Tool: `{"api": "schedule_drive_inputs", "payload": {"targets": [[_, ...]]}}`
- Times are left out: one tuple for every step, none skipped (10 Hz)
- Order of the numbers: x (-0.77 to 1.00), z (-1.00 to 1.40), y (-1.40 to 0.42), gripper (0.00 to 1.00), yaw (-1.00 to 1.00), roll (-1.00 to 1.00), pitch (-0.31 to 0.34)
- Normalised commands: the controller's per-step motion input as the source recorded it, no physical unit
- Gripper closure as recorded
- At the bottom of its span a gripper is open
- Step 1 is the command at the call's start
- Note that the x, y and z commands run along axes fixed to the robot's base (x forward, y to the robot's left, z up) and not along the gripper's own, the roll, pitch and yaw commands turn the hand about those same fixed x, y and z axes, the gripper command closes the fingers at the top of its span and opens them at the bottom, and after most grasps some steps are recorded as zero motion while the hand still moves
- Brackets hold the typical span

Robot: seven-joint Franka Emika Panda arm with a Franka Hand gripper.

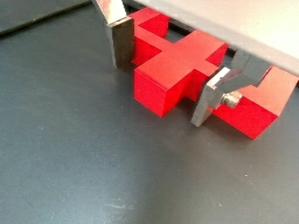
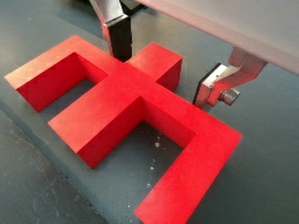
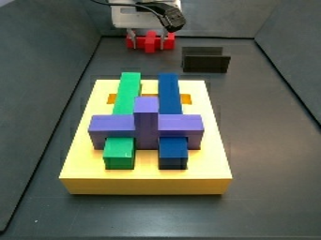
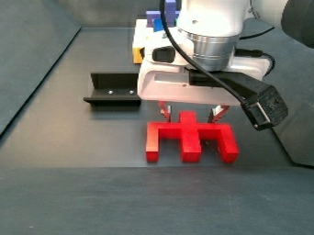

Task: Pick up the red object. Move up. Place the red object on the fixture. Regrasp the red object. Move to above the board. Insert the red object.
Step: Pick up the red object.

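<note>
Red object [image 4: 189, 140] on floor, claw [image 4: 190, 113] fingers astride its stem.

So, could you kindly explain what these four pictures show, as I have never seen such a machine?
It is one robot arm with a two-finger pincer. Two pictures come from cameras on its wrist, looking down past the fingers; two come from cameras beside the table. On the dark floor lie a red piece, a dark bracket called the fixture, and a yellow board carrying green, blue and purple blocks. The pincer is low over the red piece, its open fingers either side of the middle stem. Nothing is lifted yet.
</note>
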Motion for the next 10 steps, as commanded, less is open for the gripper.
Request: {"api": "schedule_drive_inputs", "payload": {"targets": [[0.0, 0.0, 0.0, 1.0, 0.0, 0.0, 0.0], [0.0, 0.0, 0.0, 1.0, 0.0, 0.0, 0.0], [0.0, 0.0, 0.0, 1.0, 0.0, 0.0, 0.0], [0.0, 0.0, 0.0, 1.0, 0.0, 0.0, 0.0], [0.0, 0.0, 0.0, 1.0, 0.0, 0.0, 0.0], [0.0, 0.0, 0.0, 1.0, 0.0, 0.0, 0.0], [0.0, 0.0, 0.0, 1.0, 0.0, 0.0, 0.0], [0.0, 0.0, 0.0, 1.0, 0.0, 0.0, 0.0], [0.0, 0.0, 0.0, 1.0, 0.0, 0.0, 0.0], [0.0, 0.0, 0.0, 1.0, 0.0, 0.0, 0.0]]}}
